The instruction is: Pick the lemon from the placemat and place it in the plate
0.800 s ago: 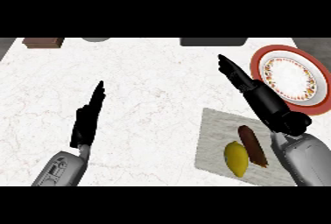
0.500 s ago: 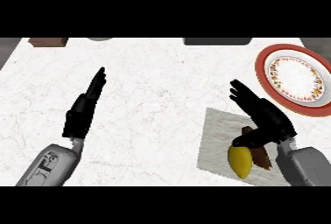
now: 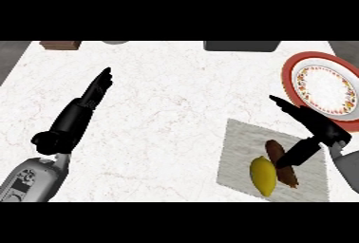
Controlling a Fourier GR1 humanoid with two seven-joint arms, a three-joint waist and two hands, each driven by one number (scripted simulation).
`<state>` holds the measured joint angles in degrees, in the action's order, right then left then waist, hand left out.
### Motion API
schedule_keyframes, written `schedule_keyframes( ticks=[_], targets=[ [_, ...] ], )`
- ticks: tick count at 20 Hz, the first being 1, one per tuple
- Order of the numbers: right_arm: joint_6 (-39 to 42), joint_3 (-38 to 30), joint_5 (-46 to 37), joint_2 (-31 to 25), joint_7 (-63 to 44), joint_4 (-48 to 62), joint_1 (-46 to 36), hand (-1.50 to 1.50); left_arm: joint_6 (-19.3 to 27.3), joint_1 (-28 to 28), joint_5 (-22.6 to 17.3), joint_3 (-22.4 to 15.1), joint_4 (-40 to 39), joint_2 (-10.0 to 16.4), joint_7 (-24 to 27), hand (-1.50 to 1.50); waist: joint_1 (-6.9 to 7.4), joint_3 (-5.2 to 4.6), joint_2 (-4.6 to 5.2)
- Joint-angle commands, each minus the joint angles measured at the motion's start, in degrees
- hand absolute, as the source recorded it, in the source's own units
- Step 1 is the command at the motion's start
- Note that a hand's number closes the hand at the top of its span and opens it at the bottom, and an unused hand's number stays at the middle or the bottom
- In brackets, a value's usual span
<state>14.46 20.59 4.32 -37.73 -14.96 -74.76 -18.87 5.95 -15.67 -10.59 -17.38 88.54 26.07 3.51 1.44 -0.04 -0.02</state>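
Placemat (image 3: pixel 238 147) is lying at 4 o'clock, plate (image 3: pixel 289 78) at 2 o'clock. Left hand (image 3: pixel 79 111) is resting at 9 o'clock, fingers straight together; right hand (image 3: pixel 319 128) is hanging open above the placemat — lemon (image 3: pixel 263 176) is lying there, at its 7 o'clock.

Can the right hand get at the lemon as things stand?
Probably yes: the open right hand is over the placemat, the lemon uncovered near its thumb. The brown item alongside may crowd the grasp.
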Motion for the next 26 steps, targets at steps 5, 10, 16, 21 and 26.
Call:
schedule_keyframes(
  ticks=[5,10,16,21,26],
  targets=[
    [2.3,3.2,-7.8,3.0,-16.1,-4.9,-5.7,-1.50,-4.1,2.7,-0.5,4.6,2.0,1.5,1.0,0.00,-1.19,0.01,-0.03],
    [12.0,-0.6,6.6,2.5,-34.2,-11.6,-6.8,-1.50,-6.3,3.2,-2.6,6.7,3.0,2.9,-0.2,0.00,-1.71,-0.06,-0.22],
    [17.4,-0.5,15.5,5.6,-46.9,-8.6,-11.1,-1.50,-4.8,5.8,-0.2,4.9,9.5,1.3,-3.5,0.00,-0.62,0.01,-0.20],
    [20.1,-1.2,16.0,0.0,-47.7,-5.0,-13.8,-1.50,-5.4,5.6,1.4,5.6,6.6,0.0,-1.4,0.00,-0.80,0.00,-0.03],
    [18.0,-1.3,17.4,0.5,-49.5,-4.2,-14.2,-1.50,-9.1,3.9,0.2,8.7,3.0,0.4,0.1,0.00,-1.20,0.00,0.02]
  ],
)
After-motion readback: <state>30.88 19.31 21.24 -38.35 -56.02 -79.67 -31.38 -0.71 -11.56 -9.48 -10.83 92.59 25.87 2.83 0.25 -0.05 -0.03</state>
